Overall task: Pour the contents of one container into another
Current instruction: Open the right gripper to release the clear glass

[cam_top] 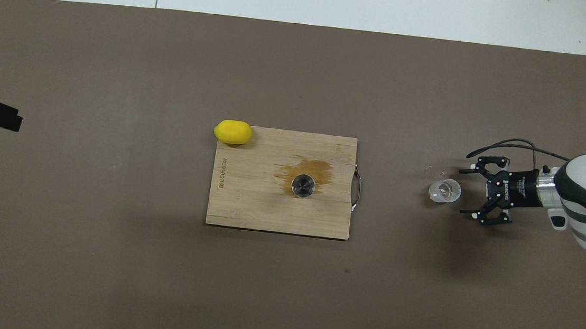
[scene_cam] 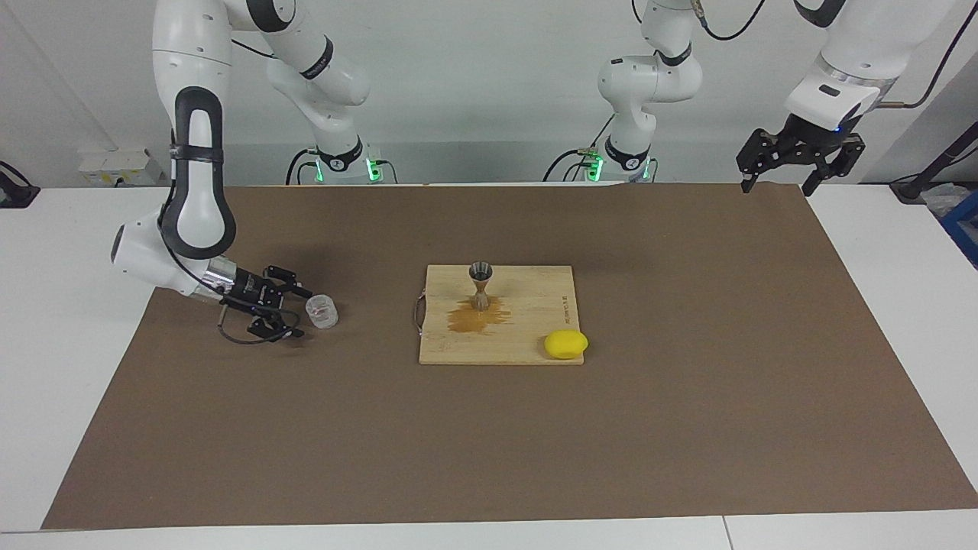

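Right gripper [scene_cam: 294,312] low over the brown mat, jaws spread and released, pointing sideways at the small squat clear textured cup [scene_cam: 322,312], upright just off its fingertips toward the board. Cup's contents: cannot tell. Silvery hourglass steel jigger [scene_cam: 480,285] upright on the bamboo cutting board [scene_cam: 527,336], amber stain around its foot, yellow lemon [scene_cam: 566,344] at one corner. Left gripper [scene_cam: 799,156] waits raised, open

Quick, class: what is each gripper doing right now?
Right gripper: open, low beside the clear cup, not holding it.
Left gripper: open, empty, waiting raised.
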Tool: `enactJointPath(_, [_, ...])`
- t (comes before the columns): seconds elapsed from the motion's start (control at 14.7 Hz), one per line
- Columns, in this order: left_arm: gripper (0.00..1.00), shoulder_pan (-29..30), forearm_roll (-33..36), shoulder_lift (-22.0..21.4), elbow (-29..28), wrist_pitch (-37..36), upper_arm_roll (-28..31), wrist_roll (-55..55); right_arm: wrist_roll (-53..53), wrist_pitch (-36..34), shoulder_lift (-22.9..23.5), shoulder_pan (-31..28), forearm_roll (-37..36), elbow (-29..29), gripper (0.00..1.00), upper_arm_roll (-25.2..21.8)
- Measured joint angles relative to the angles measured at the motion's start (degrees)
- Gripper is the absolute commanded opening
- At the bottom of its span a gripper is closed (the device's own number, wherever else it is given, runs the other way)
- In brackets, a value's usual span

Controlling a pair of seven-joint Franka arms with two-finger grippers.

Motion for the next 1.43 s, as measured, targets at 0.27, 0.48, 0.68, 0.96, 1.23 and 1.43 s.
enactJointPath(0.27, [1.0, -2.0, 0.0, 0.27, 0.12, -0.36, 0.4, -2.24, -1.77, 0.89, -4.28, 2.51, -8.94, 0.28, 1.0, 0.43])
enactJointPath(0.48, [1.0, -1.96, 0.02, 0.3, 0.16, -0.4, 1.2, -2.63, -10.72, 0.89, -6.51, 5.63, -15.45, 1.15, 1.0, 0.6])
enactJointPath(0.68, [1.0, -1.86, 0.03, 0.32, 0.17, -0.47, 1.88, -2.67, -18.34, 0.89, -7.14, 8.52, -21.74, 2.3, 1.0, 0.71])
enactJointPath(0.96, [1.0, -1.93, 0.04, 0.34, 0.2, -0.72, 1.81, -2.96, -24.73, 0.89, -7.65, 14.24, -31.22, 3.43, 1.0, 0.97])
enactJointPath(1.23, [1.0, -1.77, 0.04, 0.34, 0.28, -0.81, 1.92, -3.09, -25.22, 0.88, -10.98, 19.74, -35.63, 3.81, 1.0, 1.09])
enactJointPath(1.43, [1.0, -1.54, 0.04, 0.34, 0.41, -0.84, 1.93, -3.1, -25.5, -0.52, -14.42, 21.55, -38.21, 5.02, 1.0, 1.14])
